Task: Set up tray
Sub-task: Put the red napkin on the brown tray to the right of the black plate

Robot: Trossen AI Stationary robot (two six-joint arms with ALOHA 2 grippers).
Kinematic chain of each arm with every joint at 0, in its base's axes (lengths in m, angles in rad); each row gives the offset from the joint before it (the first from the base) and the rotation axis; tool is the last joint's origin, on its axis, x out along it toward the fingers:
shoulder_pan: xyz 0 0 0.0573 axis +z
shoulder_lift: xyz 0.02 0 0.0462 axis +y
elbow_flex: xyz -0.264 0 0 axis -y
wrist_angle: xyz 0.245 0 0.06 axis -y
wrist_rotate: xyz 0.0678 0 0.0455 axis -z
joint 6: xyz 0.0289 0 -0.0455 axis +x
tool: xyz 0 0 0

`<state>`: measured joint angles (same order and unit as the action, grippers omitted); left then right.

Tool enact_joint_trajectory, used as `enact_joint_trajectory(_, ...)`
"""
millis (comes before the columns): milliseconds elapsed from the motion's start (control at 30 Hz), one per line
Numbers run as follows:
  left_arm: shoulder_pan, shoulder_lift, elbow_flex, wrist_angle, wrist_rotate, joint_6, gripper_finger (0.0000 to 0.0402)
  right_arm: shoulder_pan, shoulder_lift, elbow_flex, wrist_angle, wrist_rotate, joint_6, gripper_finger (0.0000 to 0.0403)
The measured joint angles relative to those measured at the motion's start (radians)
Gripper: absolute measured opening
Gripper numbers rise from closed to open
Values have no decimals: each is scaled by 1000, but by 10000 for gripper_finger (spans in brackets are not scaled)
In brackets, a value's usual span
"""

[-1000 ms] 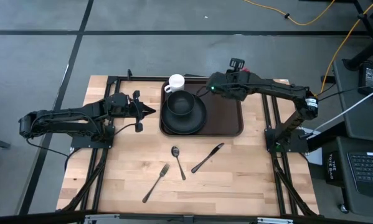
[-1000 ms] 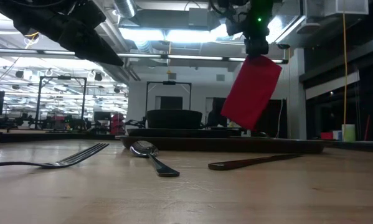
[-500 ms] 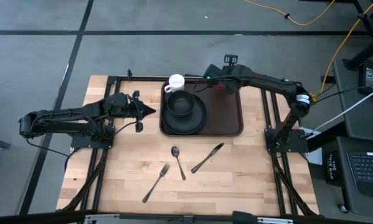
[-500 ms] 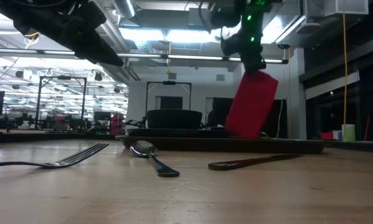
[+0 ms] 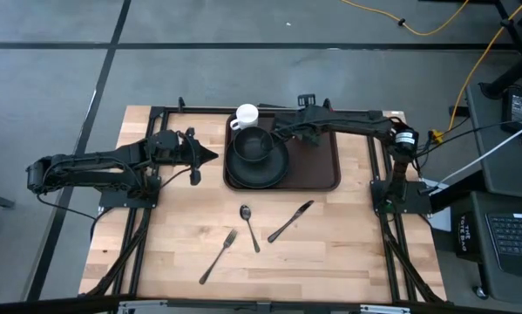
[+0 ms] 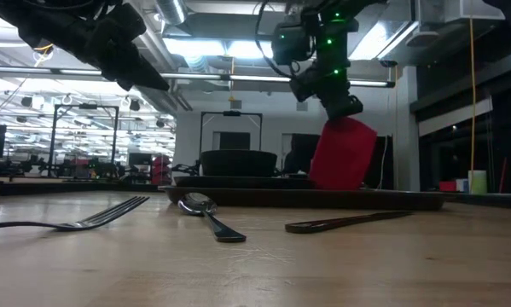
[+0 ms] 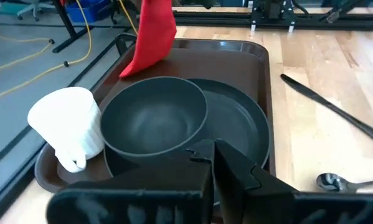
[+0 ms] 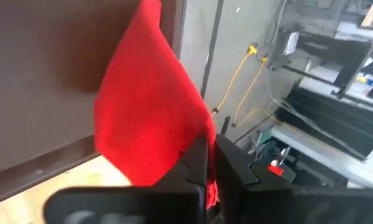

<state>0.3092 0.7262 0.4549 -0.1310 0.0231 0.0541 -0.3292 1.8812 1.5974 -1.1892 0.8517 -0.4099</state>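
Overhead, the right gripper pinches the red napkin above the tray (left gripper pressed together).

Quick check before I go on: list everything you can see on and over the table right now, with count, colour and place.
tray: one, dark brown, far middle of the table
plate: one, black, left part of the tray
bowl: one, black, on the plate
mug: one, white, at the tray's far left corner
napkin: one, red, hanging from the right gripper over the tray
spoon: one, silver, on the wood in front of the tray
fork: one, silver, left of the spoon
knife: one, dark, right of the spoon
table: one, light wood
right gripper: shut on the napkin, above the tray
left gripper: shut, empty, left of the tray
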Motion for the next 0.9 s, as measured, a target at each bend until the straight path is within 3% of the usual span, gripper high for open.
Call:
enact_joint_trajectory(167, 0, 0, 0, 0, 0, -64, 6, 7, 4, 0, -81, -137, 129, 15)
enact_joint_trajectory(333, 0, 0, 0, 0, 0, -97, 6, 7, 34, 0, -161, -140, 245, 15)
enact_joint_trajectory(567, 0, 0, 0, 0, 0, -96, 6, 8, 67, 0, -123, -332, 250, 15)
enact_joint_trajectory(900, 0, 0, 0, 0, 0, -94, 6, 7, 69, 0, -95, -414, 253, 21)
